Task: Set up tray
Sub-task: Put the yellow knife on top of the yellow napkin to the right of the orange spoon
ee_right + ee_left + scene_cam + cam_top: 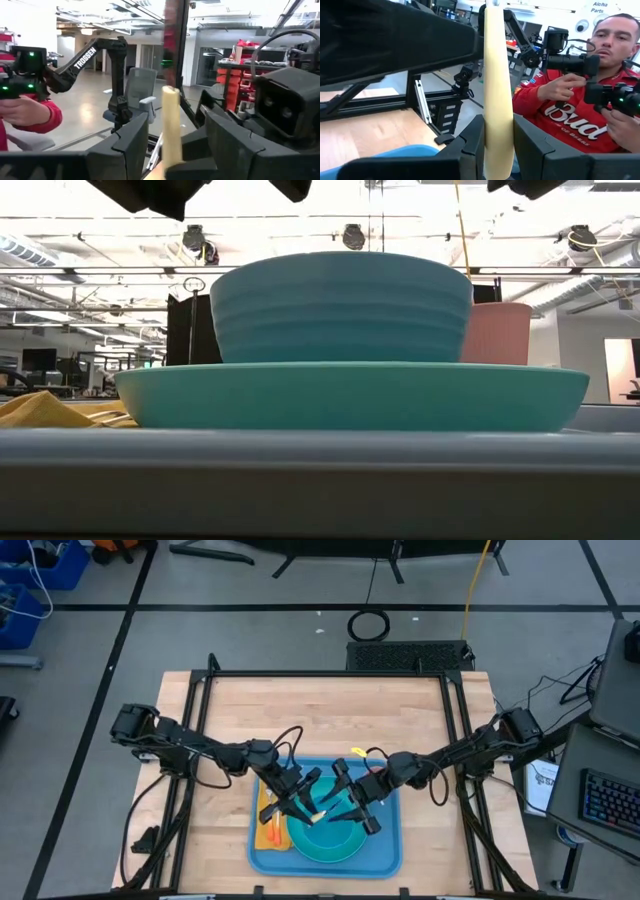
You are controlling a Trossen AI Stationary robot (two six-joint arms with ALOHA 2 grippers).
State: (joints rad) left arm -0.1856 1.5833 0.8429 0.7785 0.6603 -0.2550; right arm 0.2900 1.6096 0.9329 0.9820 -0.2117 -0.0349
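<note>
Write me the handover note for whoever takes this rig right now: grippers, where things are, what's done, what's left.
Left gripper: shut on a cream utensil handle, above the tray.
Right gripper: open, fingers either side of the same handle, not clamped.
Tray: at the table's near edge, holding the plate with the bowl on it, a pink cup behind, a yellow cloth beside.
Done: dishes loaded.
Left: set the utensil down, apparently.

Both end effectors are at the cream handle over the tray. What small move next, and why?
Probably close the right end effector on the cream handle: its jaws stand open around it, while the left end effector is clamped on it above the tray.
</note>
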